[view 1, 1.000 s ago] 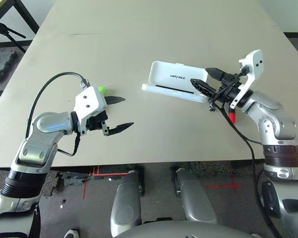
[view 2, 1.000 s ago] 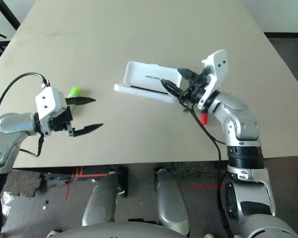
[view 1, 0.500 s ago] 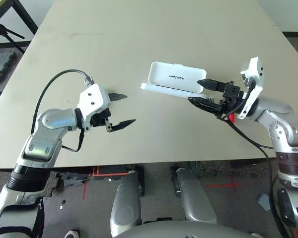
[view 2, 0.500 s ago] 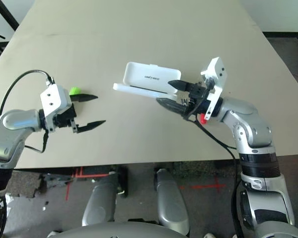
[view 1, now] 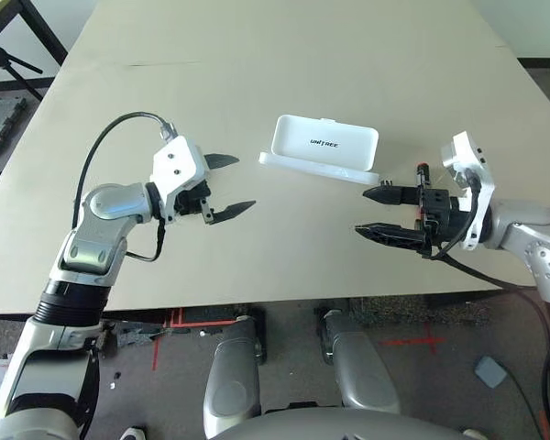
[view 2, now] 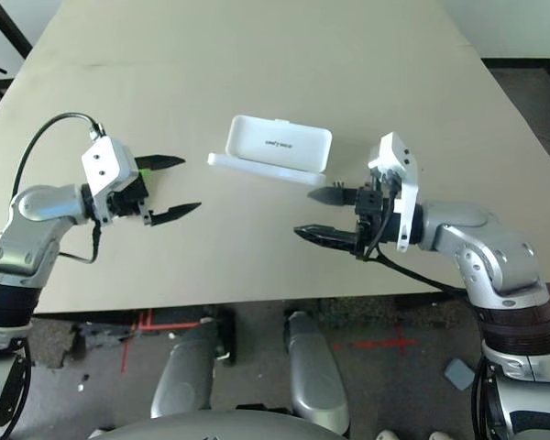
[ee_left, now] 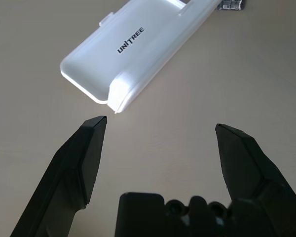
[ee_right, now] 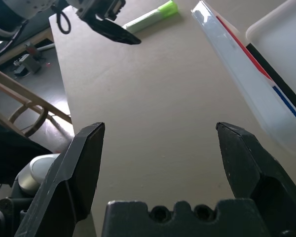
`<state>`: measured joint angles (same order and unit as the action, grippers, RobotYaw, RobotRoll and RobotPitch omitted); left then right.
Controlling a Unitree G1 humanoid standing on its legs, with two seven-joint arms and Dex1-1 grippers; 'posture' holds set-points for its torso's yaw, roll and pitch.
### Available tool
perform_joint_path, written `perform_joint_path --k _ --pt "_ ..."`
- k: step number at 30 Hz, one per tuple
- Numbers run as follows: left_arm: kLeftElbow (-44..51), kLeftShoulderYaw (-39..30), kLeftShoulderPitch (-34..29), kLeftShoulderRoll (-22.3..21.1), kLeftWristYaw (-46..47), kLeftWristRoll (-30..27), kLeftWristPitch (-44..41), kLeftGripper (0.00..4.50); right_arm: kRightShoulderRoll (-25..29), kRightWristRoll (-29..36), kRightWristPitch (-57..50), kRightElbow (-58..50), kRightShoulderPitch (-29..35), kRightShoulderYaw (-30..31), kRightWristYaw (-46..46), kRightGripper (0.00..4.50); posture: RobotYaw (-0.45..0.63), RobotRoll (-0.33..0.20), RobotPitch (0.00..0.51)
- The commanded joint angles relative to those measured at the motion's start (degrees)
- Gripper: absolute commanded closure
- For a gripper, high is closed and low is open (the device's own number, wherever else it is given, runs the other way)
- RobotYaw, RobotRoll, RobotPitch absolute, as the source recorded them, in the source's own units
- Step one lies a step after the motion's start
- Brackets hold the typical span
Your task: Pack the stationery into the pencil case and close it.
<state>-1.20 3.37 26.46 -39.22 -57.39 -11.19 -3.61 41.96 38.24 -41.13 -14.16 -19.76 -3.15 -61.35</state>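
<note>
Both grippers wide apart, empty, w/ case open between them.
L gripper (view 1: 222, 185) jaws spread, over bare table (view 1: 284, 55); R gripper (view 1: 378, 213) likewise, holding nothing. Case (view 1: 324, 149) sits on table between them, lid flat w/ UNITREE lettering, tray w/ red/blue stripes. Highlighter (ee_right: 150, 16) lies on table by L gripper. Marker (view 1: 421, 170) partly hidden behind R gripper, just off case's end.

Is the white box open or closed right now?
Open. The pencil case has its lid lying flat behind the tipped-up tray, and the right wrist view shows the red and blue stripes inside the tray.
</note>
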Motion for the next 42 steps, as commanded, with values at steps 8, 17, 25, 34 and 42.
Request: perform_joint_path --k 8,17,25,34,42 --pt "-3.22 2.98 4.85 2.60 -0.96 2.02 3.59 0.05 0.05 1.63 2.77 2.50 -2.02 -5.09 0.45 0.00 -0.11 0.000 0.177" --pt "-16.17 8.64 12.44 8.40 -1.80 7.39 11.39 0.05 -0.46 1.46 4.01 1.53 0.63 -6.33 2.89 0.00 -0.17 0.000 0.188" --pt "-23.45 10.84 15.27 9.46 -4.17 9.78 13.97 0.05 -1.22 2.03 4.22 -1.16 3.09 -8.03 6.60 0.00 -0.21 0.000 0.203" --pt "-14.16 11.94 9.56 3.78 -11.72 8.63 5.59 0.05 -1.52 0.54 7.08 1.35 2.58 -8.08 7.46 0.00 -0.19 0.000 0.212" --pt "-9.40 10.53 5.52 2.21 -9.56 9.27 2.49 0.05 -3.12 -1.69 10.36 6.19 -1.12 -5.74 6.62 0.00 -0.14 0.000 0.218"
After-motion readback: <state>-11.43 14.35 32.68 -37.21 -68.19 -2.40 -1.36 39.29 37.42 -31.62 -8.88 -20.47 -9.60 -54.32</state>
